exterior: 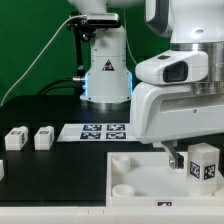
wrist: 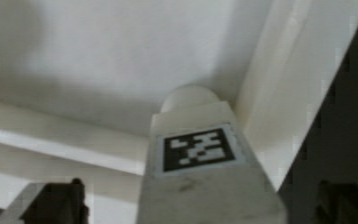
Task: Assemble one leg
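Note:
A white leg (exterior: pixel 205 160) with a black-and-white marker stands upright at the corner of the large white panel (exterior: pixel 135 178) on the exterior view's right. My gripper (exterior: pixel 200 168) straddles it from above. In the wrist view the leg (wrist: pixel 197 150) rises between my two dark fingers (wrist: pixel 60 202), with a light gap showing on each side, so the gripper (wrist: pixel 202 208) is open around it and not touching. The panel (wrist: pixel 87 70) fills the background there. Two more legs (exterior: pixel 15 138) (exterior: pixel 43 137) lie on the black table on the exterior view's left.
The marker board (exterior: pixel 103 131) lies behind the panel, in front of the arm's base (exterior: pixel 106 75). Another white part (exterior: pixel 2 170) shows at the exterior view's left edge. Cables run along the back of the table.

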